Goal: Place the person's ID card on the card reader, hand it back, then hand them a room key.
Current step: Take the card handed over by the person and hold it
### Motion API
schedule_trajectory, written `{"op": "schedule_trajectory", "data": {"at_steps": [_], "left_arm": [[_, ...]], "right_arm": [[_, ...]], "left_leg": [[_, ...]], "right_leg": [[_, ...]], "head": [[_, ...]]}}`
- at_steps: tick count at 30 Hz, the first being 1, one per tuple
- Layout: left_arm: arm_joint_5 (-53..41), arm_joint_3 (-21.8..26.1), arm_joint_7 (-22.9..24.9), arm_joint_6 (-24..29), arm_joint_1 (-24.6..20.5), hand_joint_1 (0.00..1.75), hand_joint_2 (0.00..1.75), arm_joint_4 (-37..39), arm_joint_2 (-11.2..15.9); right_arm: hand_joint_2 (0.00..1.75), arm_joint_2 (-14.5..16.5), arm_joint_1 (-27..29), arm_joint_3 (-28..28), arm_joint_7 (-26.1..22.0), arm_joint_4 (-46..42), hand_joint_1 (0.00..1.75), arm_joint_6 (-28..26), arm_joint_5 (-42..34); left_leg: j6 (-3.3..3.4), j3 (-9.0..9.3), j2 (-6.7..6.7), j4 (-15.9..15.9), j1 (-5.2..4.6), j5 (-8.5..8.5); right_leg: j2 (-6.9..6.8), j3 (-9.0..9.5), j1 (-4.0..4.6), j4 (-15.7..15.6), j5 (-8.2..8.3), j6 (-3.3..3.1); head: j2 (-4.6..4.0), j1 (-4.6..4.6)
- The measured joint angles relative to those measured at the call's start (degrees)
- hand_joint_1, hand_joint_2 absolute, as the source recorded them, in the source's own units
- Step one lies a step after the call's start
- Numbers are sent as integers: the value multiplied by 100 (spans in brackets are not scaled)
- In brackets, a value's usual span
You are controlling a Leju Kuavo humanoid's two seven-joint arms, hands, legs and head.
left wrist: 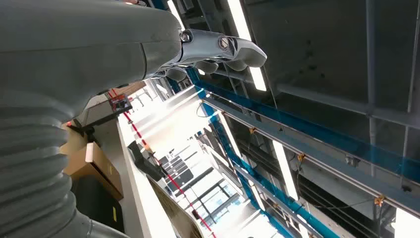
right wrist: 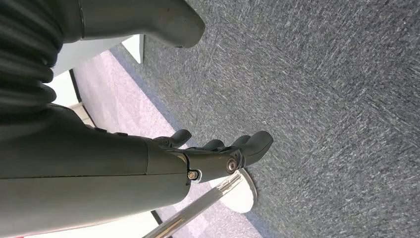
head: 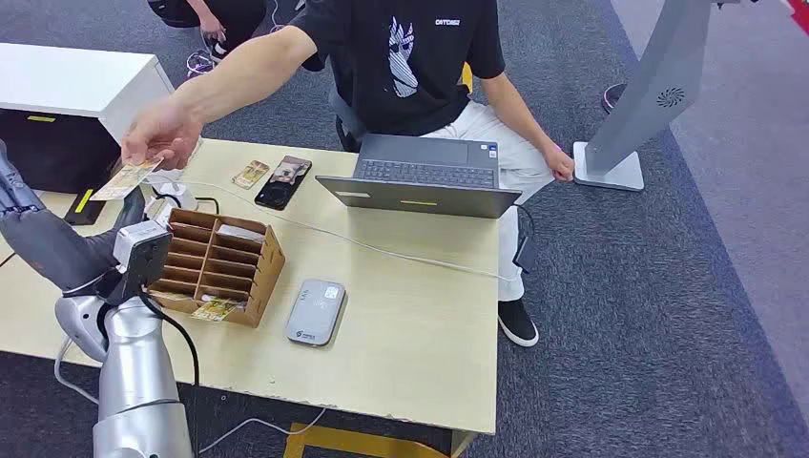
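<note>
You're in an office-like lab space, pale wooden table [head: 420, 315] on grey carpet [head: 658, 315], open laptop [head: 425, 176] with a seated person [head: 410, 67] behind it, white cabinet [head: 76, 81], kiosk stand [head: 649, 95], exposed industrial ceiling with strip lights [left wrist: 247, 34].

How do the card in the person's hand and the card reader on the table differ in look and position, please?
The card is thin, flat and yellowish with print; the card reader is a thicker grey slab with rounded corners. The card is held in the air by the person's hand, over the table's far left end, while the card reader lies on the table beside the wooden organizer. Both are roughly rectangular.
</note>
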Motion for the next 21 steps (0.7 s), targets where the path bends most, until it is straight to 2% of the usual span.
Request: {"op": "schedule_trajectory", "data": {"at_steps": [4, 5, 8, 9, 21], "left_arm": [[109, -4, 0, 0, 42, 0, 175, -78, -19], [144, -6, 0, 0, 56, 15, 175, -107, -26], [223, -24, 0, 0, 102, 145, 175, -222, -57], [239, -36, 0, 0, 121, 175, 175, -266, -72], [261, -272, -2, 1, 259, 175, 175, -840, -189]], "right_arm": [[175, 0, 2, 1, -29, 0, 0, -14, -11], [175, 0, 2, 2, -34, 0, 0, -17, -10], [175, 0, 7, 2, -38, 0, 0, -31, -16], [175, 0, 9, 2, -39, 0, 0, -34, -18], [175, 0, 41, 4, -50, 0, 0, -82, -36]], "left_leg": [[0, 0, 0, 0, 0, 0], [0, 0, 0, 0, 0, 0], [0, 0, 1, 0, 0, 0], [0, 0, 1, 0, 0, 0], [0, -2, 1, 0, 0, 0]], "right_leg": [[0, -1, 0, 0, 0, 0], [0, -1, 0, 0, 0, 0], [0, -2, 0, 0, 0, 0], [1, -3, 0, 0, 0, 0], [0, -5, 0, 0, 0, 0]], "head": [[0, 0], [0, 0], [0, -1], [0, -1], [0, -1]]}}
